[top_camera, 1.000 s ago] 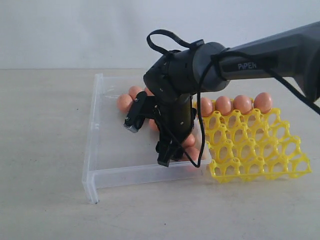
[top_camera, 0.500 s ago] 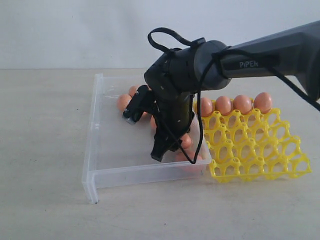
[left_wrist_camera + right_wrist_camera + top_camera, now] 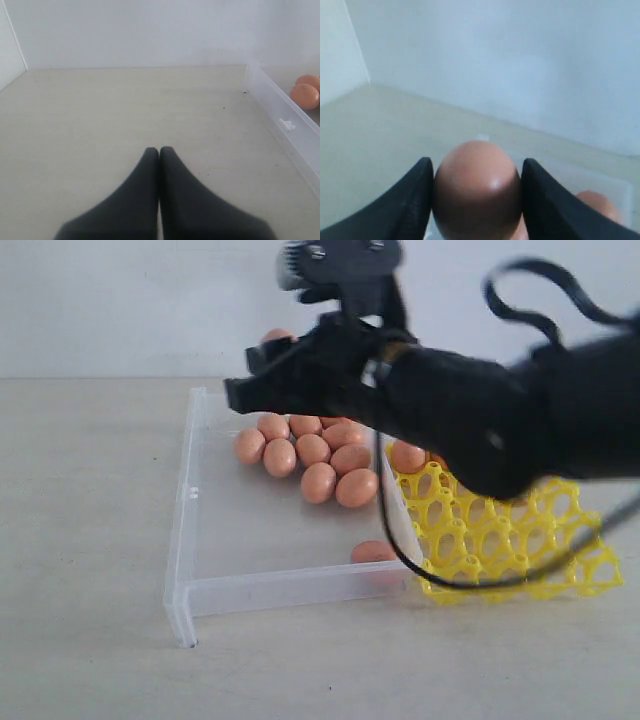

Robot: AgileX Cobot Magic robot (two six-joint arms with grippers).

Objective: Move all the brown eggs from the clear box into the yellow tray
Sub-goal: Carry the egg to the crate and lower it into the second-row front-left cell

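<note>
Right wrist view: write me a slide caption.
Right end effector gripping a brown egg above the table.

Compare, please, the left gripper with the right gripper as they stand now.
The left gripper is shut and empty; the right gripper clamps a brown egg. The left sits over the table outside the clear box; the right hangs well above that box. Both have dark, tapering fingers.

Beige table [image 3: 80, 640] carries clear box [image 3: 290, 590], yellow tray [image 3: 505, 545] just beside it.
</note>
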